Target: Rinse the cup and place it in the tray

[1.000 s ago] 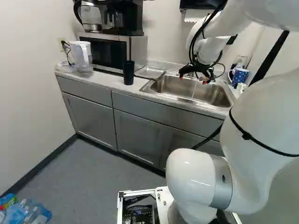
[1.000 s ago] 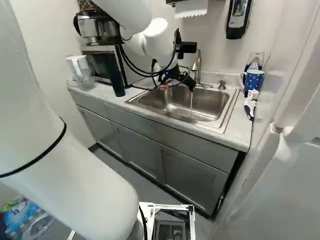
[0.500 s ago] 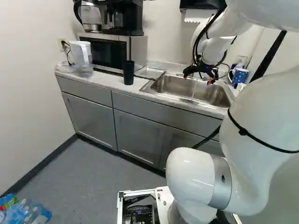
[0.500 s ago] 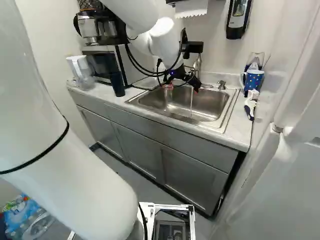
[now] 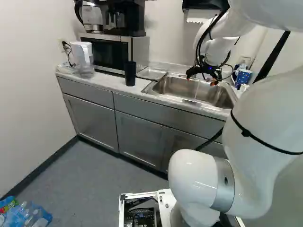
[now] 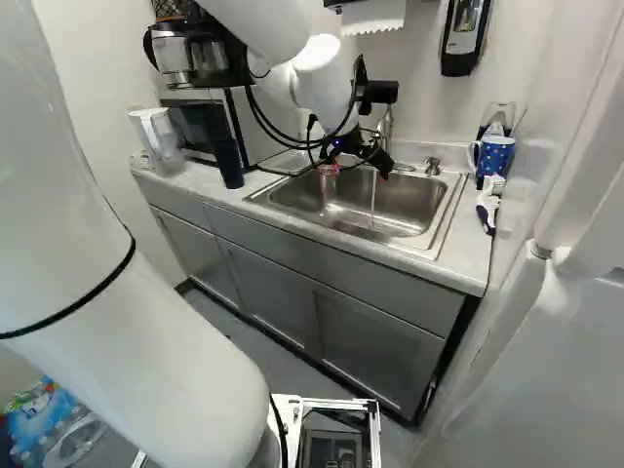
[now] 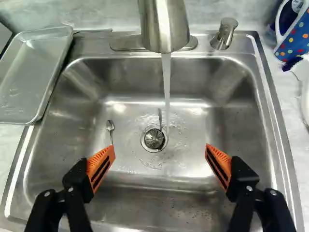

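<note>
We hold gripper (image 5: 200, 80) wide above sink (image 7: 241, 121). Dark cup (image 5: 130, 74) upright on bench (image 5: 106, 82), long axis vertical. Spotted mug's (image 6: 496, 154) handle points sinkward.

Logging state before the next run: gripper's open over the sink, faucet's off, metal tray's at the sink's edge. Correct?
Faucet's wrong: the faucet is on. The wrist view shows water streaming from it into the sink. Rest stands: gripper open over the sink, metal tray at its edge.
</note>
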`<state>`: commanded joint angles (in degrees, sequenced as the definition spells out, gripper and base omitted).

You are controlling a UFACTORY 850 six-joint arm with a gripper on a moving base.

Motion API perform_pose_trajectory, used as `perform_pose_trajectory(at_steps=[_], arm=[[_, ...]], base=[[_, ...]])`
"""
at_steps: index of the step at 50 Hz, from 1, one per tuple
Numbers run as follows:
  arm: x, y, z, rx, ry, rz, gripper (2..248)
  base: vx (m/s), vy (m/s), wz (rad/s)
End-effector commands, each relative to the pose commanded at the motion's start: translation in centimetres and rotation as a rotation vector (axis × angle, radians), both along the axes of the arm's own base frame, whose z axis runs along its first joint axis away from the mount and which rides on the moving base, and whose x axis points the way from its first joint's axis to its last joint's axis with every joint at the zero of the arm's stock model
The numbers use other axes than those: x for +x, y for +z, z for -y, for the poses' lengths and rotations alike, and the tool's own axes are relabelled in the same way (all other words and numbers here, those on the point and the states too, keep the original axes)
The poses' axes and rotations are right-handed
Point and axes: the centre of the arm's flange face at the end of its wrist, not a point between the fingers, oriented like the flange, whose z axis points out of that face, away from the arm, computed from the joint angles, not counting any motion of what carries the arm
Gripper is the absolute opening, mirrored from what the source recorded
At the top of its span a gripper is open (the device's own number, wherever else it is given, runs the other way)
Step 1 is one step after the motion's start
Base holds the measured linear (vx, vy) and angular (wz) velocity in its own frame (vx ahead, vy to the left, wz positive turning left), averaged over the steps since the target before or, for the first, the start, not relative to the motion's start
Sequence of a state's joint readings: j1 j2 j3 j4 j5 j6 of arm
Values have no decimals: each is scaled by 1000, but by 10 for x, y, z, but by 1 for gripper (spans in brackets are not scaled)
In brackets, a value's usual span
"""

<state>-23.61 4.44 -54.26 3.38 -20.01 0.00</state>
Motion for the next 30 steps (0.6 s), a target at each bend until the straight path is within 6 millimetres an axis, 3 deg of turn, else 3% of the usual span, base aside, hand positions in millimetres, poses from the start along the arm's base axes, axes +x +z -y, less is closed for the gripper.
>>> perform_pose_trajectory(at_steps=[30], arm=[[8,0,-47,0,101,1,247]], base=[[0,0,0]])
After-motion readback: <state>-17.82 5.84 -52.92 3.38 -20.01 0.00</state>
